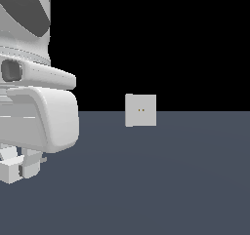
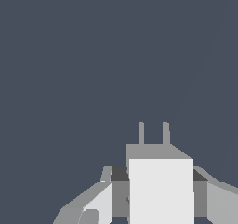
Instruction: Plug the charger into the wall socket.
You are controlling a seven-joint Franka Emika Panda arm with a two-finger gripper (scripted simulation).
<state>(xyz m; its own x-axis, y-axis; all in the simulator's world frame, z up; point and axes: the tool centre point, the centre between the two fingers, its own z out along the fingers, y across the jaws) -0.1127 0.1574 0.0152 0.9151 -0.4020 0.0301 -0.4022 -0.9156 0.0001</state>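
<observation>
In the exterior view, your arm [image 1: 36, 102] fills the left edge, big and close to the camera. Low at about 8 o'clock you see the gripper [image 1: 17, 168], with the white charger [image 1: 9, 172] at its tip, partly cut off by the frame edge. Well apart, toward 3 o'clock from the gripper, the socket [image 1: 141, 110] stands upright on the grey floor [image 1: 161, 180], its two small holes facing the camera.

In the wrist view, the charger [image 2: 160, 186] sits between the two fingers [image 2: 95, 204], which press its sides: the gripper [image 2: 158, 190] is clamped on it. The two grey prongs [image 2: 153, 134] point away from the wrist, toward 12 o'clock, over bare floor [image 2: 93, 69].
</observation>
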